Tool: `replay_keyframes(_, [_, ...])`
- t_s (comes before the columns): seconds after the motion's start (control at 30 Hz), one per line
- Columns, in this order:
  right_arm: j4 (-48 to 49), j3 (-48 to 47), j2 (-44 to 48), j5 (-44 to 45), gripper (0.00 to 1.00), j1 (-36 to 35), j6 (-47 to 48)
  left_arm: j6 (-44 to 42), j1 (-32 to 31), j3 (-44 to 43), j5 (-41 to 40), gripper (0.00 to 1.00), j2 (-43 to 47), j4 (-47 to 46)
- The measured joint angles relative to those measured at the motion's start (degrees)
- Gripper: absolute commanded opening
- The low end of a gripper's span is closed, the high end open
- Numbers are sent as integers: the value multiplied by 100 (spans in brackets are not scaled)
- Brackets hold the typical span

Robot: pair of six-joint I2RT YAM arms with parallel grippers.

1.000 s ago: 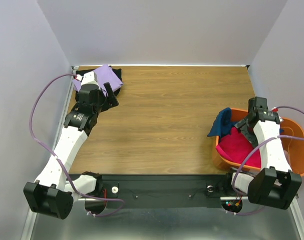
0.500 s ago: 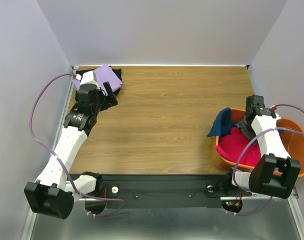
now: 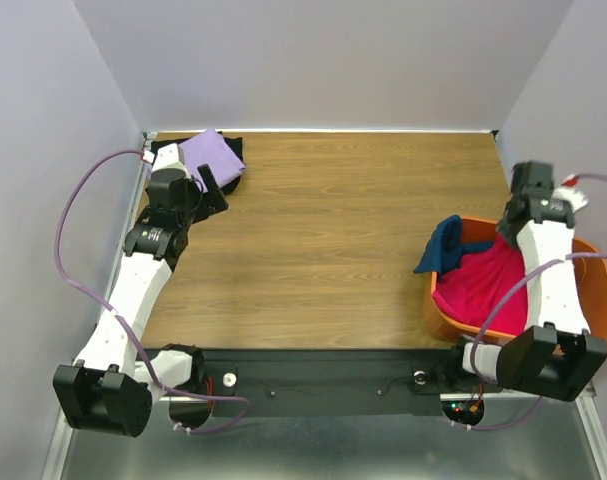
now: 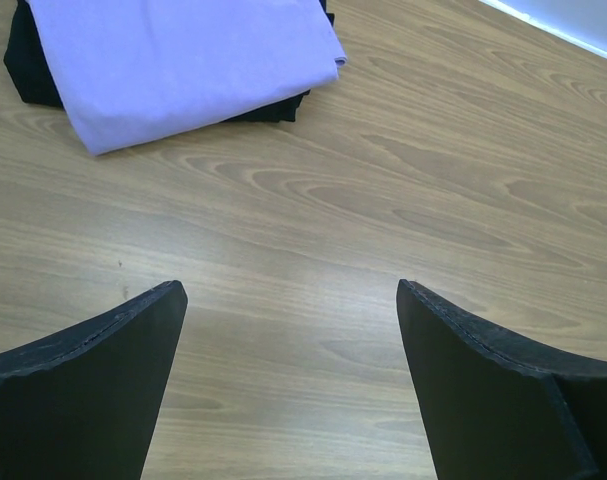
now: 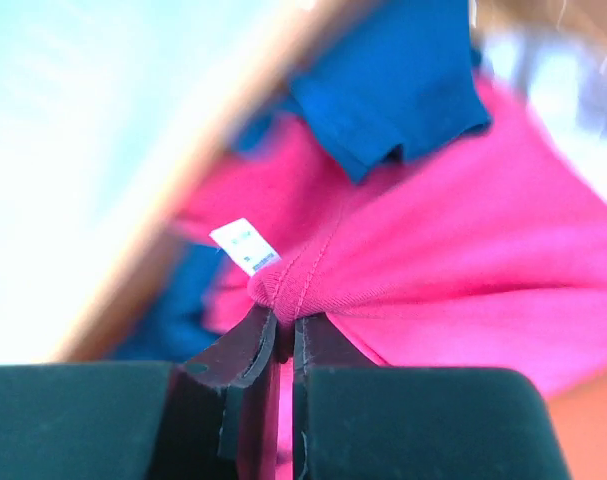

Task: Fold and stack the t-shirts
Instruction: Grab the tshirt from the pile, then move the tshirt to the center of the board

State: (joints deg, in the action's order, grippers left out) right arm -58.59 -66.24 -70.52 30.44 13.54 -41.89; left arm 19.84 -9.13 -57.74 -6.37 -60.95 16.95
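A folded lavender t-shirt [image 3: 215, 153] [image 4: 183, 60] lies on a folded black t-shirt [image 3: 234, 177] [image 4: 28, 70] at the table's far left corner. My left gripper [image 3: 211, 185] [image 4: 288, 300] hovers just in front of that stack, open and empty over bare wood. In the orange tub [image 3: 598, 300] at the right, a crimson-pink t-shirt [image 3: 478, 285] [image 5: 463, 260] is pulled upward. My right gripper [image 3: 511, 228] [image 5: 283, 325] is shut on its collar seam, beside the white label [image 5: 245, 246]. A navy t-shirt [image 3: 443, 245] [image 5: 393, 90] hangs over the tub's left rim.
The wooden table [image 3: 343, 230] is walled on the left, back and right. The tub stands at the near right edge, close to the right arm's base [image 3: 533, 365]. Purple cables [image 3: 78, 210] loop beside each arm.
My right gripper has shut on the crimson-pink shirt's collar and risen toward the back, stretching the cloth up. My left gripper has stayed almost still near the lavender stack.
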Motion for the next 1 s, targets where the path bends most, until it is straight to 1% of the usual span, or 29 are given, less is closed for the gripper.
replay_keyframes(0.03, [-42,-374,11,7,0,0,111,-7,20,0,20,99,-2,-4])
replay_keyframes(0.17, [-13,-2472,-46,59,0,0,608,-28,61,0,76,99,-4,-4])
replay_keyframes(0.2, [37,-2874,-70,59,0,2,680,-28,63,0,83,99,-7,-7])
replay_keyframes(0.23, [90,-3491,-122,-9,1,0,765,-28,63,0,114,98,-7,-7])
replay_keyframes(0.27, [109,-3735,-160,-46,1,2,804,-28,63,0,144,99,-7,-9])
replay_keyframes(0.3, [260,-4218,-223,-177,0,2,870,-28,63,0,157,99,-7,-13])
replay_keyframes(0.37, [472,-4682,-310,-540,1,2,949,-26,66,0,195,99,-15,-33])
replay_keyframes(0.5, [903,-5217,-632,-1403,1,0,1010,-26,98,0,262,99,-17,-46])
replay_keyframes(0.73, [1517,-6148,-1626,-2879,0,2,966,-22,101,0,310,99,-15,-44])
replay_keyframes(0.77, [1703,-6225,-1707,-3169,0,0,866,-22,101,0,315,99,-15,-44])
replay_keyframes(0.93, [2693,-6277,-1805,-4035,0,2,411,-17,101,0,330,99,-13,-44])
replay_keyframes(1.0, [3110,-6509,-1932,-4478,0,0,177,-13,101,0,334,99,-7,-44])
